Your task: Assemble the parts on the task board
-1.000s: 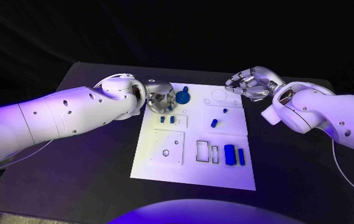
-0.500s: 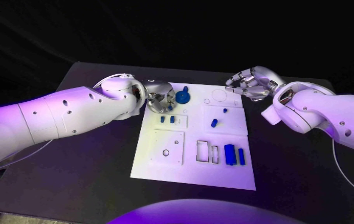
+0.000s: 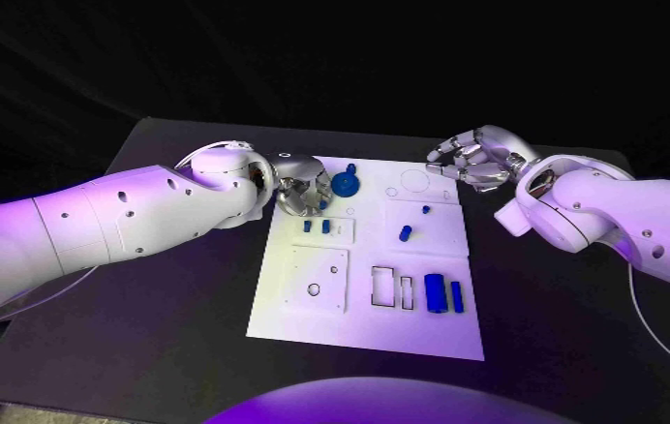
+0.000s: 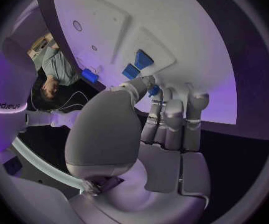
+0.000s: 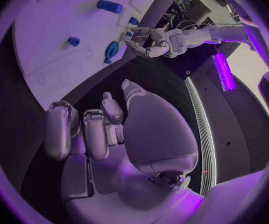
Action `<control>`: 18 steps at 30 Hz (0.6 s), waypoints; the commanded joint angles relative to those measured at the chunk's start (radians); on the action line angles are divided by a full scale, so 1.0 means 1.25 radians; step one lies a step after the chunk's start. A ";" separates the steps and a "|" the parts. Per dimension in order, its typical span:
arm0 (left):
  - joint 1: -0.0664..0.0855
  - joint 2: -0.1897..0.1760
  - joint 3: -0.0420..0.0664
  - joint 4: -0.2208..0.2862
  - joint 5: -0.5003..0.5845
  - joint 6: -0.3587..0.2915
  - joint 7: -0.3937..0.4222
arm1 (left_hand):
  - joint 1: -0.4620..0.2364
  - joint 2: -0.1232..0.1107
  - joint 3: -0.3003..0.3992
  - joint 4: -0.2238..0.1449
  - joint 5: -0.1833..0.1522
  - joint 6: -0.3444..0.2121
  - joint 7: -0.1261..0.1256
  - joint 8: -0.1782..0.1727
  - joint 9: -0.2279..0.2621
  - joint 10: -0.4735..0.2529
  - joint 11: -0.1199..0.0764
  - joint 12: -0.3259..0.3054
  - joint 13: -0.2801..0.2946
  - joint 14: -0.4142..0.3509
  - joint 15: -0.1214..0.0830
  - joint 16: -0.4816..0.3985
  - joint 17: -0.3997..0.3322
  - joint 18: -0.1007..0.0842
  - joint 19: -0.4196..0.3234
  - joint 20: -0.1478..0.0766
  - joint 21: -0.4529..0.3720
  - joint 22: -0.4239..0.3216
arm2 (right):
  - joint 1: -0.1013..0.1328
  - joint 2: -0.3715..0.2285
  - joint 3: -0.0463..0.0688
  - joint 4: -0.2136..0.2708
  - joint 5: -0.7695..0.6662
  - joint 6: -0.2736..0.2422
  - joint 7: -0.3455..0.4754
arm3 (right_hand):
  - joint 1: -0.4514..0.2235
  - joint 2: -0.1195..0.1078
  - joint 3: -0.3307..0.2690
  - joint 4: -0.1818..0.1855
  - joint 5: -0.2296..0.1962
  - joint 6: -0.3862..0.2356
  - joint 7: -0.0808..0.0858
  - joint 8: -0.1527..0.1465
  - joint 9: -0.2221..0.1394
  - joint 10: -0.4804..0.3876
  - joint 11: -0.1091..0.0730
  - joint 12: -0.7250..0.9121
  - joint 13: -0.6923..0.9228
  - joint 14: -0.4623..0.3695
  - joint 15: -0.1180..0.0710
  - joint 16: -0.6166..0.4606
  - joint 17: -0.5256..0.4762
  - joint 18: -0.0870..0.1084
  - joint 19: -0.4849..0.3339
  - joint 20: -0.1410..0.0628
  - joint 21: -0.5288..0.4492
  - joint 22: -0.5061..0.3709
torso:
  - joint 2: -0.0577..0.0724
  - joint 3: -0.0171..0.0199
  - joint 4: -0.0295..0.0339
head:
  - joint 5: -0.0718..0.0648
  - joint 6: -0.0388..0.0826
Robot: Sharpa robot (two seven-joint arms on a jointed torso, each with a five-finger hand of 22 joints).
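The white task board [image 3: 419, 332] lies in the middle of the table. My left hand [image 3: 299, 184] hovers over its far left corner, fingers curled, just left of a round blue disc part [image 3: 344, 185]. In the left wrist view this hand [image 4: 153, 129] has its thumb and fingers open around a small blue part [image 4: 153, 90], above two short blue pegs [image 4: 143, 59] standing in the board. My right hand [image 3: 474, 159] hangs beyond the board's far right corner, fingers curled in and holding nothing. The right wrist view shows that hand [image 5: 109, 129] off the board [image 5: 53, 40].
Two blue pegs [image 3: 317, 225] stand in a raised left plate. A small blue piece [image 3: 405, 233] sits mid-board. A blue cylinder [image 3: 435, 292] and a blue bar [image 3: 457, 295] lie near the right edge beside empty rectangular slots [image 3: 382, 287]. Black table surrounds the board.
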State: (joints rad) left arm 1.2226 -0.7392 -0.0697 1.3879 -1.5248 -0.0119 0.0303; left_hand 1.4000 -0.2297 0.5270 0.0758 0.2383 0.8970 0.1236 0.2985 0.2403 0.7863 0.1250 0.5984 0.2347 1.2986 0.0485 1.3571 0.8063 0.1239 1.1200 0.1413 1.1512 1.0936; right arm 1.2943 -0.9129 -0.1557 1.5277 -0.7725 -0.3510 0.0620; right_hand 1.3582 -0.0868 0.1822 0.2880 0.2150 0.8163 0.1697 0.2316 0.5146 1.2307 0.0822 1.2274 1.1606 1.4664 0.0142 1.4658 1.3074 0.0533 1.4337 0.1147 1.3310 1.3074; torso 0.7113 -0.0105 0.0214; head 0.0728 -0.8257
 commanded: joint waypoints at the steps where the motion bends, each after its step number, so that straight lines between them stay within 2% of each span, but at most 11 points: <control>1: 0.000 0.000 0.000 0.000 0.005 0.011 -0.004 | -0.007 -0.001 0.002 0.003 -0.004 -0.005 0.003 -0.004 -0.001 -0.005 0.000 0.000 -0.001 -0.003 0.001 -0.001 -0.005 0.009 -0.003 0.003 -0.003 -0.001 | -0.001 0.000 0.000 0.001 -0.005 0.009 0.004 | 0.001 0.005 -0.001 -0.001 -0.003 0.000 -0.001 0.003 -0.001 -0.001 0.000 -0.005 -0.001 0.040 -0.006 -0.003 0.041 0.006 -0.003 -0.002 -0.003 0.088 | 0.000 -0.0002 -0.0001 | 0.000 0.000; 18: -0.001 -0.003 0.001 0.003 0.025 -0.033 0.022 | 0.004 0.008 0.011 -0.003 -0.003 0.006 0.001 0.001 0.005 -0.023 0.004 0.010 0.000 -0.004 0.004 0.001 -0.008 0.010 -0.003 0.007 -0.003 -0.001 | -0.001 -0.001 0.000 -0.001 -0.005 0.010 0.003 | 0.001 0.005 -0.001 -0.001 -0.003 0.000 -0.001 0.003 -0.001 -0.001 0.000 -0.005 -0.001 0.040 -0.006 -0.003 0.041 0.006 -0.003 -0.002 -0.003 0.088 | 0.000 -0.0005 0.0004 | 0.000 0.002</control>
State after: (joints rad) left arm 1.2213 -0.7438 -0.0692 1.3885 -1.5113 -0.0273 0.0349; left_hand 1.4039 -0.2258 0.5371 0.0717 0.2383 0.8971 0.1235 0.2985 0.2455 0.7648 0.1322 0.6034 0.2348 1.2950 0.0522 1.3572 0.7953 0.1239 1.1164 0.1449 1.1512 1.0907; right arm 1.2943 -0.9142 -0.1557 1.5267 -0.7725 -0.3510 0.0620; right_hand 1.3582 -0.0868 0.1822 0.2880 0.2149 0.8163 0.1697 0.2316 0.5146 1.2307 0.0822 1.2274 1.1606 1.4664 0.0142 1.4658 1.3073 0.0533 1.4337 0.1146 1.3311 1.3073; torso 0.7114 -0.0108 0.0215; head 0.0725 -0.8237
